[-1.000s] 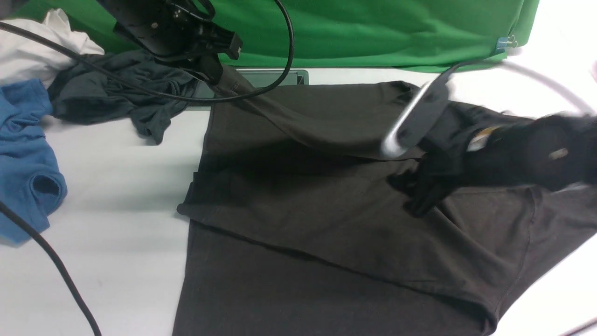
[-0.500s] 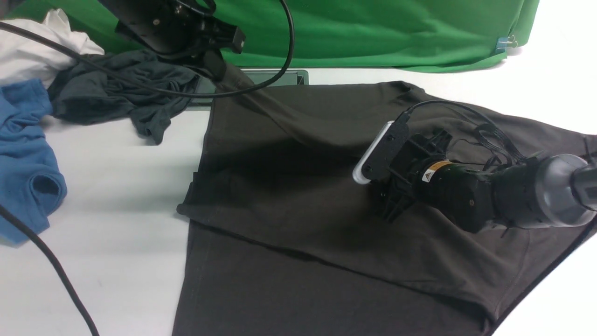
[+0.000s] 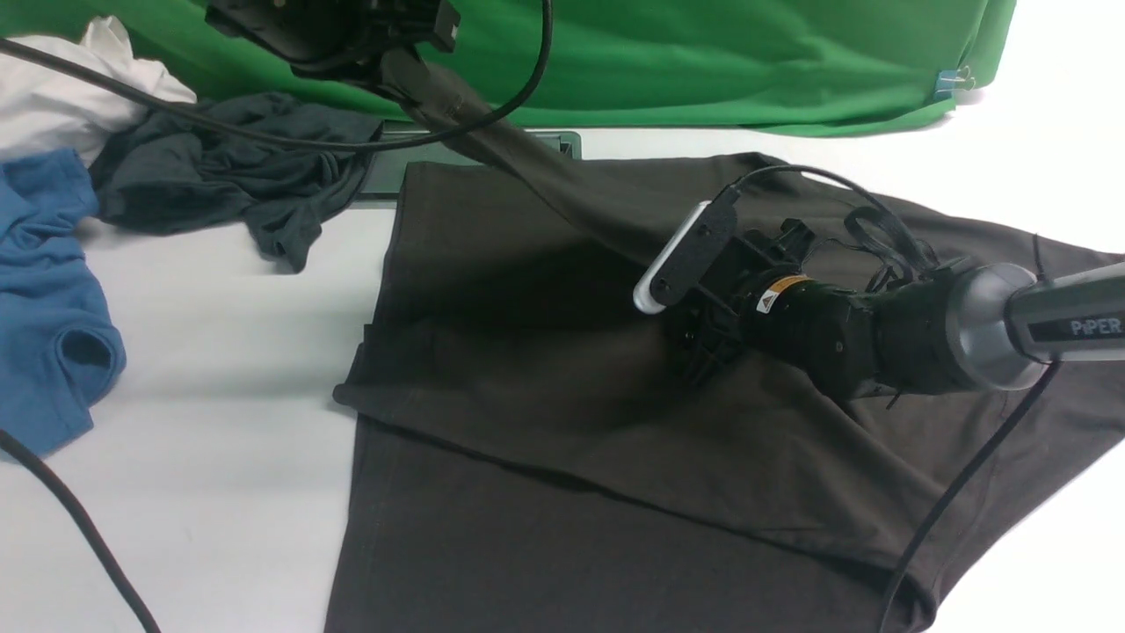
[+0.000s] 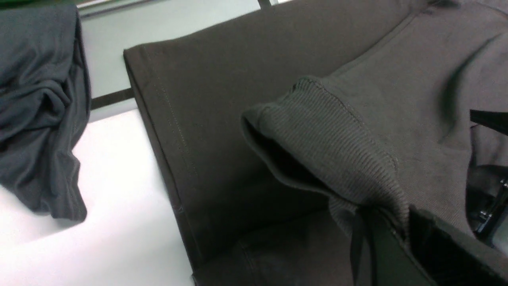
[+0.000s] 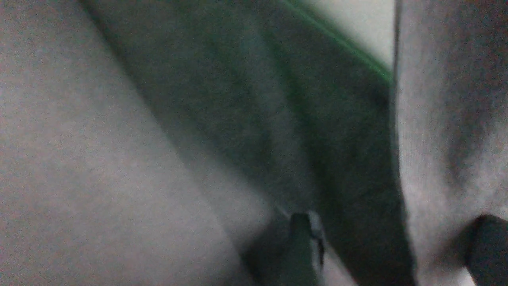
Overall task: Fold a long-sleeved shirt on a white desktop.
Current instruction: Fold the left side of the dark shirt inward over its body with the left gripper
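Observation:
The long-sleeved shirt, dark brown-black, lies partly folded on the white desktop. My left gripper is shut on the ribbed cuff of one sleeve, held up at the back left so the sleeve stretches diagonally down to the shirt body. In the left wrist view the left gripper pinches the cuff's edge. My right gripper hangs low over the shirt's middle, just below the stretched sleeve. Its jaws stand wide apart in the right wrist view, with only blurred fabric close beyond them.
A dark grey-teal garment, a blue shirt and a white cloth lie bunched at the left. A grey inset hatch sits behind the shirt, below the green backdrop. Black cables cross the left and right front corners.
My left gripper has lifted the cuff slightly higher, keeping the sleeve stretched. My right arm has swung left across the shirt toward the sleeve.

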